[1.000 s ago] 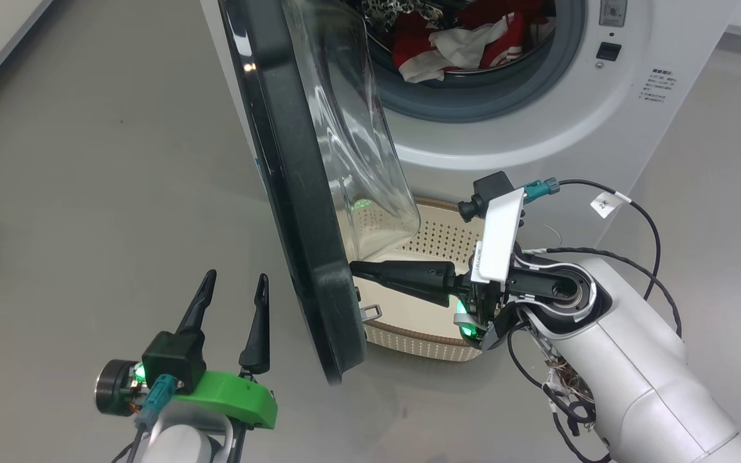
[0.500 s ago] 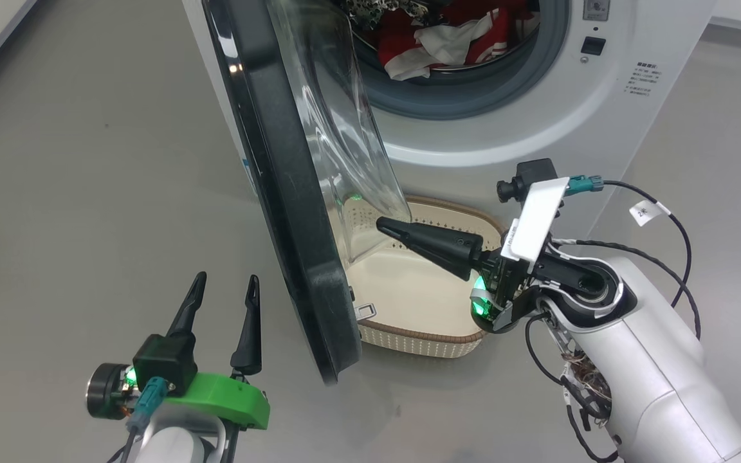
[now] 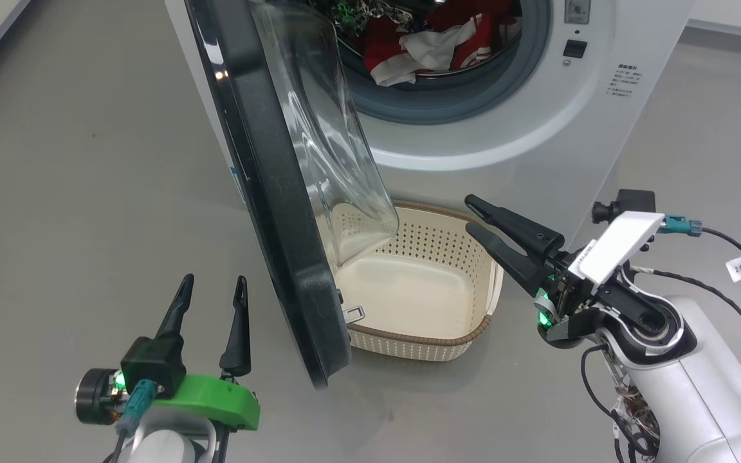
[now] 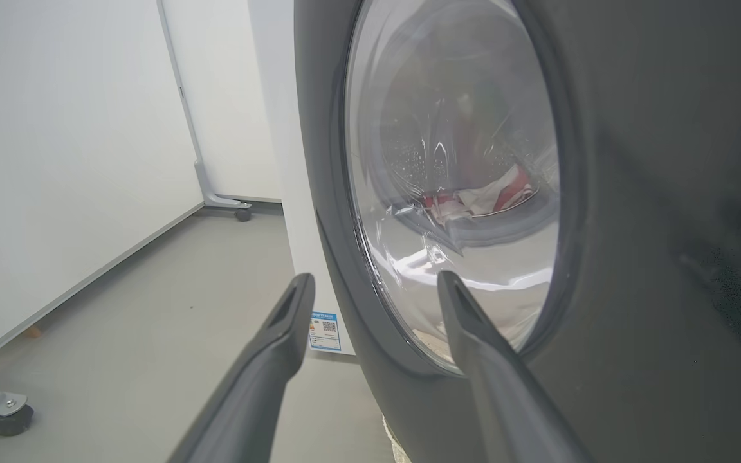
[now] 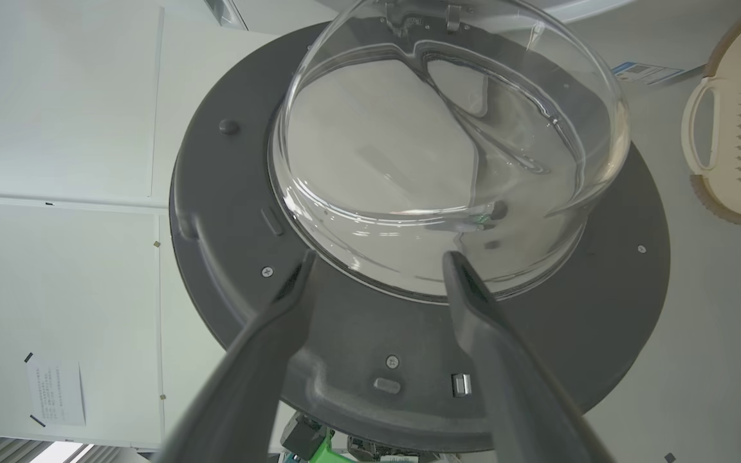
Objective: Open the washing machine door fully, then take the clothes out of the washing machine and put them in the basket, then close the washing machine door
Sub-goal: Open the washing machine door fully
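The washing machine door (image 3: 267, 193) stands swung out, roughly edge-on to me, its clear glass bowl (image 3: 325, 148) bulging toward the washing machine (image 3: 525, 141). Red and white clothes (image 3: 428, 45) lie in the drum. The cream basket (image 3: 409, 337) sits on the floor before the machine, partly behind the door, with nothing in it. My right gripper (image 3: 471, 214) is open beside the basket's right rim, apart from the door, fingers pointing at its inner face (image 5: 345, 334). My left gripper (image 3: 214, 281) is open at the door's outer side (image 4: 634, 257), holding nothing.
Grey floor spreads to the left and right of the machine. A white wall and a wheeled frame foot (image 4: 235, 209) stand left of the washer. A blue label (image 4: 325, 328) marks the machine's lower front.
My right gripper has opened, left the door's lower edge and drawn back to the right past the basket. The head camera has shifted; the left gripper holds its pose.
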Available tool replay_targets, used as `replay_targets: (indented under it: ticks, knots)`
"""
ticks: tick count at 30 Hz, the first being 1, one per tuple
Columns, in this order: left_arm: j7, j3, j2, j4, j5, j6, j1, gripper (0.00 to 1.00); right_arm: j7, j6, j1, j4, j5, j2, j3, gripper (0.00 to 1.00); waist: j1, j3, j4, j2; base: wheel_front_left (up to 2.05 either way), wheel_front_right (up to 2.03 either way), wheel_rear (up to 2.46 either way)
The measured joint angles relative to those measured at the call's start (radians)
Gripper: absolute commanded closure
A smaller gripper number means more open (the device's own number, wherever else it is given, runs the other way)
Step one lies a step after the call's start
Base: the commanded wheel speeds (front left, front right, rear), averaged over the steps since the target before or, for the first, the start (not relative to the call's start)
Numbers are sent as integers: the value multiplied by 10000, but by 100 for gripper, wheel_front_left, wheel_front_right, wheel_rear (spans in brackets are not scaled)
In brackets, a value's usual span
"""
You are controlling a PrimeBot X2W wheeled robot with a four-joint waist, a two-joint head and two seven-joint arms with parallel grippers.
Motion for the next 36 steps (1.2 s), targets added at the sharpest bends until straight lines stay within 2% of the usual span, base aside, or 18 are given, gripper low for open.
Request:
replay_targets:
  ticks: [9, 21, 29, 30, 31, 36]
  knots:
    - [0, 178, 98, 8, 65, 0, 246, 0, -1526, 0, 1058, -336, -1306, -410, -508, 0, 0, -172, -230, 0, 0, 0, 0]
    - [0, 267, 213, 161, 142, 0, 523, 0, -3818, 0, 2374, -646, -4088, -1137, -476, 0, 0, -576, -501, 0, 0, 0, 0]
    - [0, 240, 224, 215, 142, 0, 582, 0, -5595, -12, 2880, -662, -6475, -1870, -479, 0, 0, -745, -560, 0, 0, 0, 0]
    - [0, 244, 228, 219, 142, 0, 590, 0, -5837, -69, 2921, -667, -6807, -1939, -481, 0, 1, -757, -558, 0, 0, 0, 0]
    - [0, 245, 238, 228, 142, 0, 619, 0, -6303, -280, 2985, -679, -7359, -2052, -518, 0, 1, -783, -552, 0, 0, 0, 0]
    - [0, 257, 268, 244, 142, 0, 686, 0, -7340, -836, 3084, -792, -8736, -2359, -527, 0, 1, -839, -542, 0, 0, 0, 0]
